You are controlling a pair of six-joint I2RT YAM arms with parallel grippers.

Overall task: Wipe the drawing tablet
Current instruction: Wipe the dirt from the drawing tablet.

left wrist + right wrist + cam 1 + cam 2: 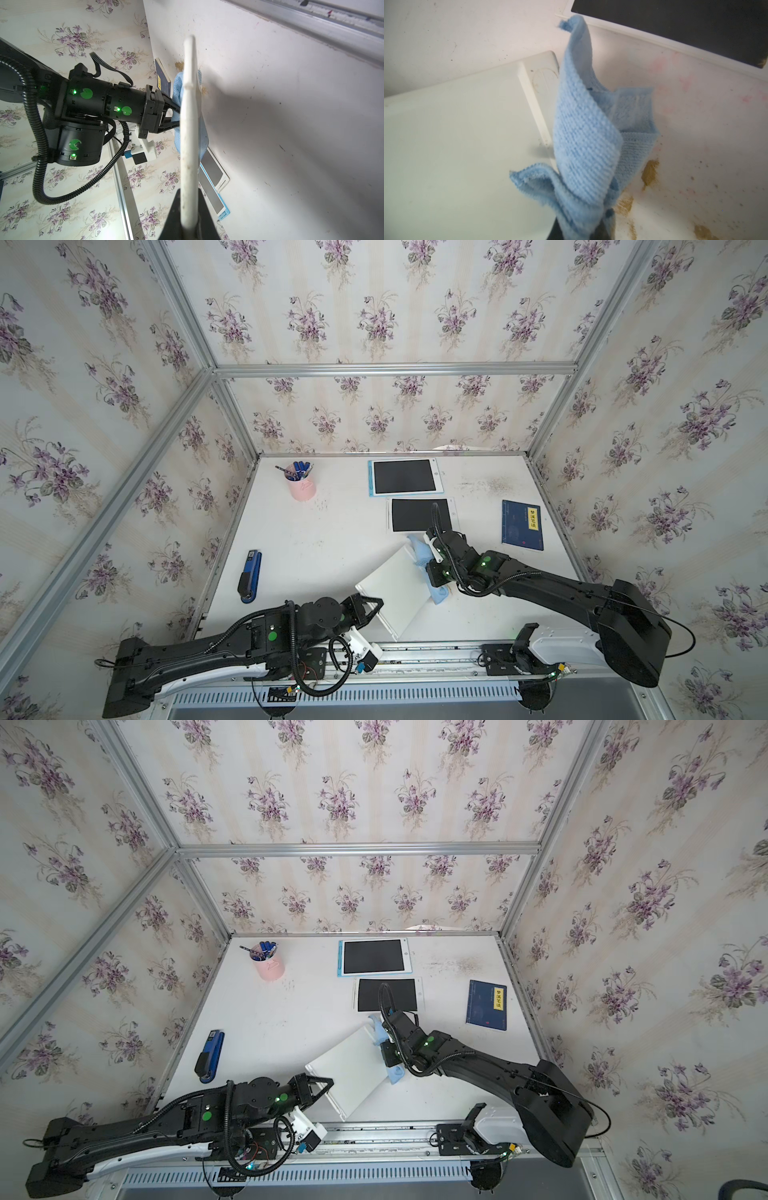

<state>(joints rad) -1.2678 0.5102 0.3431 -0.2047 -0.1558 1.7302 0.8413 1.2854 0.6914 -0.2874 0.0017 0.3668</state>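
Note:
A white drawing tablet [395,593] [349,1069] is held tilted above the table, its plain white back facing up in both top views and its screen hidden. My left gripper [376,605] [188,218] is shut on the tablet's left edge, and the left wrist view shows the tablet [188,124] edge-on. The right gripper [430,562] [579,230] is shut on a light blue cloth [419,549] [585,135]. The cloth drapes over the tablet's far edge [539,93], and some of it hangs below at the edge's near end [440,595].
Two more tablets lie flat at the back, one with a blue rim [405,477] and a white one [419,514] just beyond the cloth. A blue book [521,524] lies right, a pink pen cup [301,485] back left, a blue stapler [249,576] left. Brown stains [650,172] mark the table.

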